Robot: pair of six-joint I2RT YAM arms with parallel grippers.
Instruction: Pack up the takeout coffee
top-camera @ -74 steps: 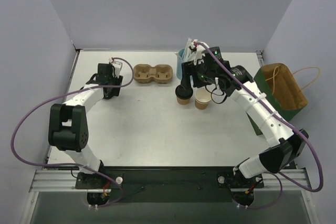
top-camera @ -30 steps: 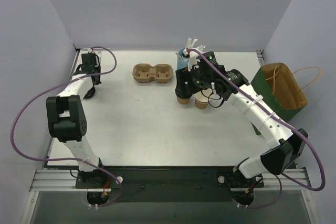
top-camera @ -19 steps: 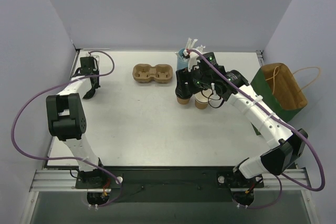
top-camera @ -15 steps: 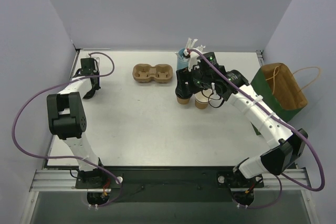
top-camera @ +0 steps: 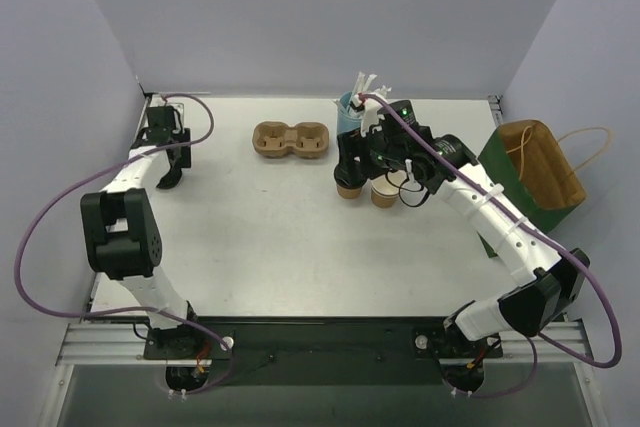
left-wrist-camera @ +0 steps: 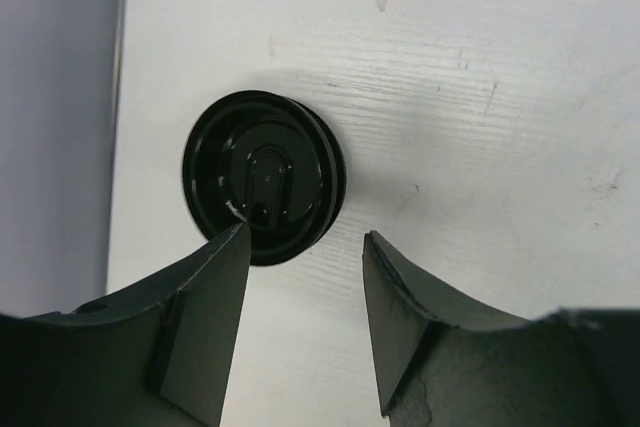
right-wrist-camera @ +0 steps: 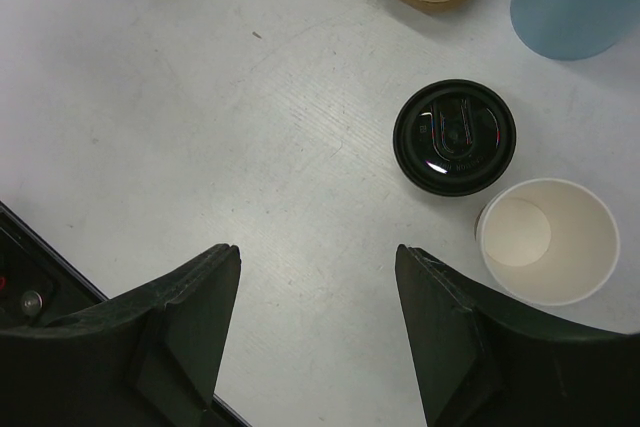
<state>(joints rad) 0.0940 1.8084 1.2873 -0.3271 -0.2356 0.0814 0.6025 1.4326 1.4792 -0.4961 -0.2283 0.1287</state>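
Note:
The takeout coffee [right-wrist-camera: 548, 242], a small tan paper cup with a white rim and cream inside, stands open on the table; it also shows in the top view [top-camera: 384, 195]. Next to it on the left stands a like cup with a black lid [right-wrist-camera: 455, 137], also in the top view [top-camera: 347, 188]. My right gripper [right-wrist-camera: 315, 252] is open and empty, above the table beside both cups [top-camera: 350, 160]. My left gripper [left-wrist-camera: 305, 234] is open and empty over a loose black lid [left-wrist-camera: 265, 177] at the table's far left [top-camera: 168, 179].
The brown two-hole carrier [top-camera: 291, 140] sits at the back middle. The light-blue cup of straws [top-camera: 350, 112] stands behind the two cups. A green paper bag [top-camera: 540, 162] with a brown inside stands at the right edge. Walls close the left, back and right.
My left arm has swung from near the carrier to the far left edge, over the loose black lid. My right gripper has shifted slightly toward the front above the two cups.

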